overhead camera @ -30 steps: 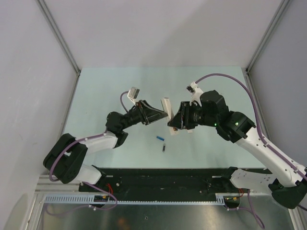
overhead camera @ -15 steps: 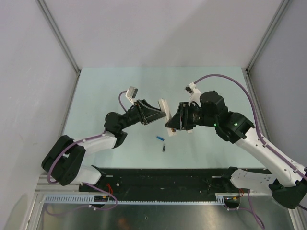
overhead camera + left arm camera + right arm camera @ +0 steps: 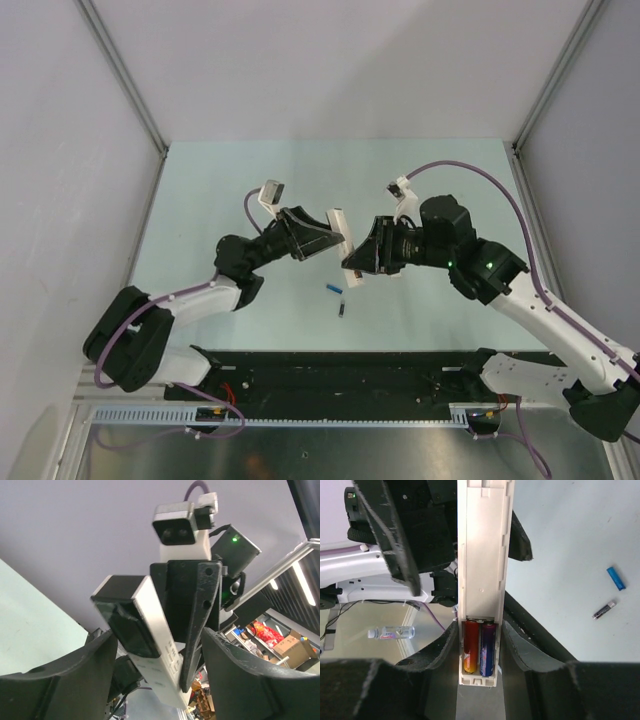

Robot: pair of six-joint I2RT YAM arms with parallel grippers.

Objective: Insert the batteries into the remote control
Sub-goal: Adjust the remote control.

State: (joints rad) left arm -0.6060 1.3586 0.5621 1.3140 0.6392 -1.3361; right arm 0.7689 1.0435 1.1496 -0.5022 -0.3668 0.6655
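Top external: left tool (image 3: pixel 335 238) has widened; right tool (image 3: pixel 352 263) grips remote control (image 3: pixel 341 221).

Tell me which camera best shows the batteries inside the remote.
Right wrist: it looks into the opened remote at its red and blue batteries. From the top the remote is a bar; left wrist shows its button side.
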